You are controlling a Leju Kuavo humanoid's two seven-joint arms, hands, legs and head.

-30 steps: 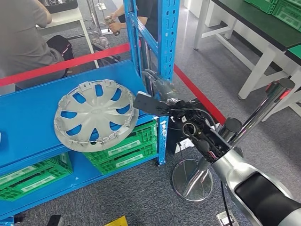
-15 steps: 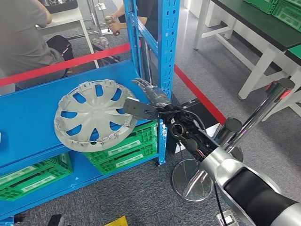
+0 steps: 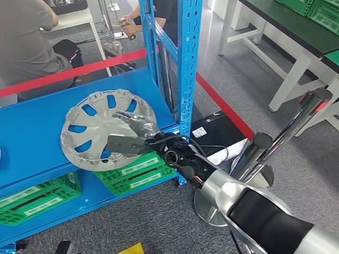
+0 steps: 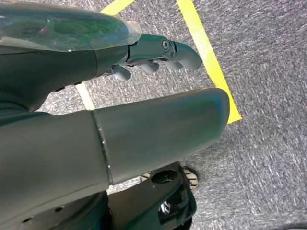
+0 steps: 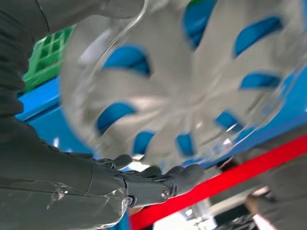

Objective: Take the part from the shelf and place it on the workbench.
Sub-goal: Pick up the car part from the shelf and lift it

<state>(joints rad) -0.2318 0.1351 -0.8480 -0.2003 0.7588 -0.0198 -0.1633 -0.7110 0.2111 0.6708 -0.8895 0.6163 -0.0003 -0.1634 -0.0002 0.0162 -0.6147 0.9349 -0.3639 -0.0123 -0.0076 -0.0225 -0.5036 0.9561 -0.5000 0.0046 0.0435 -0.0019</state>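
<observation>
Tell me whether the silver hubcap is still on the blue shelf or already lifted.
Still on it: the silver plastic hubcap lies flat on the blue metal shelf; the right hand reaches over it, fingers spread, not gripping.

Head view bright, even, sharp; soft shadows only; glare streaks along chrome pole (image 3: 294, 124). Right wrist view: hubcap (image 5: 188, 81) smeared, soft all over; red tape (image 5: 231, 179) also soft; right hand (image 5: 145, 184) sharper. Left wrist view dimmer, left hand (image 4: 159, 50) dark grey with faint sheen; carpet (image 4: 267, 86) grainy, fairly sharp.
</observation>
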